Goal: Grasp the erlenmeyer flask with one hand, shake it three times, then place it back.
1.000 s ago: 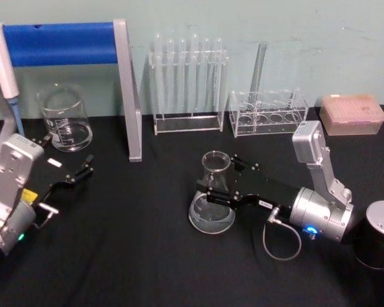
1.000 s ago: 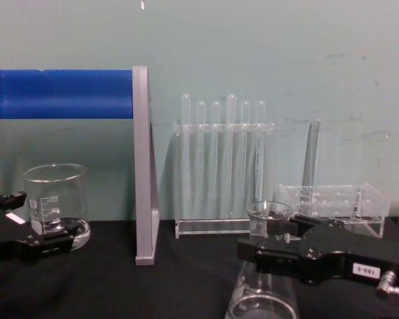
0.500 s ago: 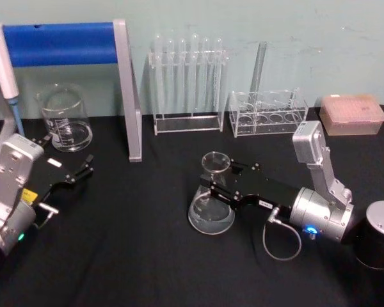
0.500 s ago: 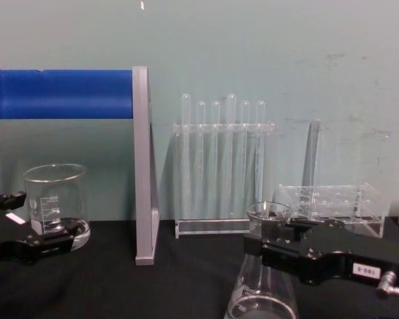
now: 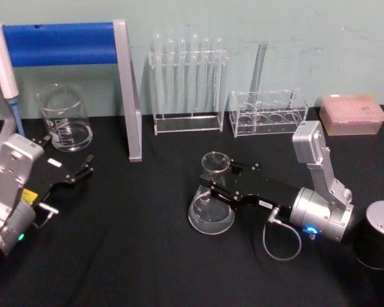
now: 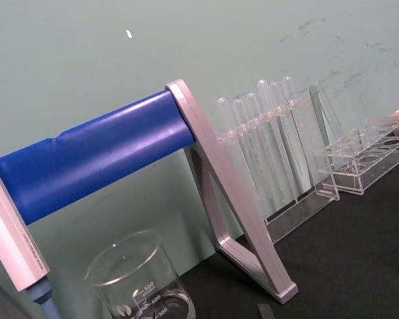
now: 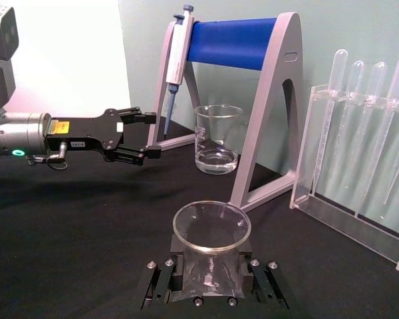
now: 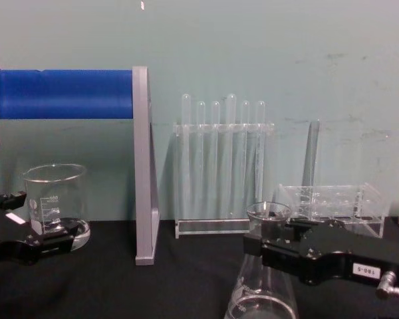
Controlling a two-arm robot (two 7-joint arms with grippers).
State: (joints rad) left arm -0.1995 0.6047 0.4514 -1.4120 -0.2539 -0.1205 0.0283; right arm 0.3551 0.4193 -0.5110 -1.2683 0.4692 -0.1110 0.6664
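Where the head view looks down on the black-covered table (image 5: pixel 141 256), the hand (image 5: pixel 216 183), the right arm's slender black two-fingered gripper, is closed on the narrow neck of the clear glass conical erlenmeyer flask (image 5: pixel 211 214), one finger on each side just under the flared rim. The flask's wide base sits below the hand, close to the cloth; whether it touches cannot be told. Beyond the hand, toward the wall, stand a clear plastic rack of tall test tubes (image 5: pixel 185 118) and a low clear rack (image 5: pixel 269 115) with one tube in it. Well off past the hand's fingertips are a grey stand with a blue bar (image 5: pixel 57 43), a straight-walled glass beaker (image 5: pixel 65 121) and the left gripper (image 5: pixel 83 167), black with a white tag, idle and apart from the flask.

The left wrist view takes in the blue-barred stand, the beaker beneath it and the test-tube rack.

In the right wrist view, the hand's fingers (image 7: pixel 158 282) press the flask's neck from both sides, with the round rim above them. Far ahead of the hand, the left gripper has its fingers spread with nothing between them, in front of a white pipette (image 7: pixel 177 50) hung on the stand.

From the chest view, the hand reaches in level, a small white label with digits (image 8: pixel 366 270) on it, and is clamped round the neck under the rim. The flask's bottom is cut off by the picture's lower edge.
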